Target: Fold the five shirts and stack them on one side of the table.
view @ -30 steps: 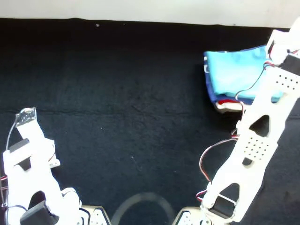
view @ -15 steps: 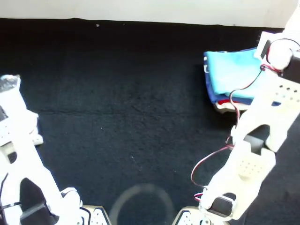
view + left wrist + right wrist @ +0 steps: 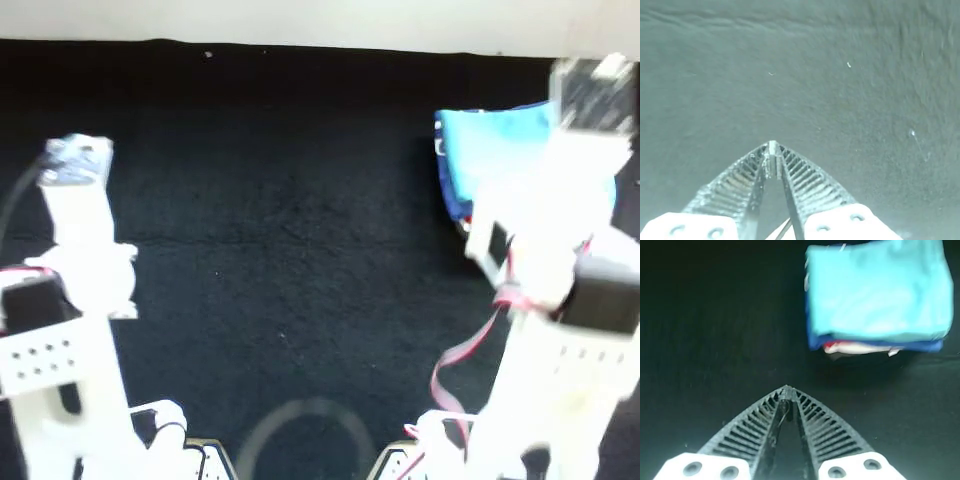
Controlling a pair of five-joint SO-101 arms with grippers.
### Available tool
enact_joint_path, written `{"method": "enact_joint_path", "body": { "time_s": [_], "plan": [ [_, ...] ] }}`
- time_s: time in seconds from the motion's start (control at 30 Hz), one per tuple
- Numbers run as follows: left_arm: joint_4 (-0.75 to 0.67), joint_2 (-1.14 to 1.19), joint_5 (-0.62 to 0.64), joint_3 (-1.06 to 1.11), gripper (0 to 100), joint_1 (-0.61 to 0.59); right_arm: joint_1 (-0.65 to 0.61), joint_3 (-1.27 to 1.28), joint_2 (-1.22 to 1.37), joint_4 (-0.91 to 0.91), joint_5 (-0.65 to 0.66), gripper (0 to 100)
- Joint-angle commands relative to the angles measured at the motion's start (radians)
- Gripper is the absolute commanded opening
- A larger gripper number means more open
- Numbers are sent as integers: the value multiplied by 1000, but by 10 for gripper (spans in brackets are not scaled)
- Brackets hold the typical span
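A stack of folded shirts lies at the far right of the black table, a light blue one on top with dark blue, red and white edges below it. In the right wrist view the stack lies beyond my right gripper, which is shut and holds nothing. The right arm rises in front of the stack and hides its near right part. My left gripper is shut too, hovering over bare black cloth. The left arm stands at the table's left side.
The black tablecloth covers the whole table, with a pale wall strip along the far edge. A faint round ring mark shows between the two arm bases at the near edge.
Both arms have risen. The right arm has pulled away from over the stack toward its base; the left arm has swung up and inward.
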Motion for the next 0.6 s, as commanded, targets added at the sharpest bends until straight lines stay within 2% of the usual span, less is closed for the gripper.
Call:
{"method": "enact_joint_path", "body": {
  "time_s": [0.0, 0.23, 0.57],
  "plan": [
    [-86, -70, -2, 186, 14, 45, -27, 397, -255, -153, -8, 9],
    [-176, -282, 3, 455, 10, 44, -30, 995, -605, -427, -9, 9],
    [-316, -710, -40, 857, 12, 119, -25, 1422, -921, -584, -15, 6]
  ]
}}
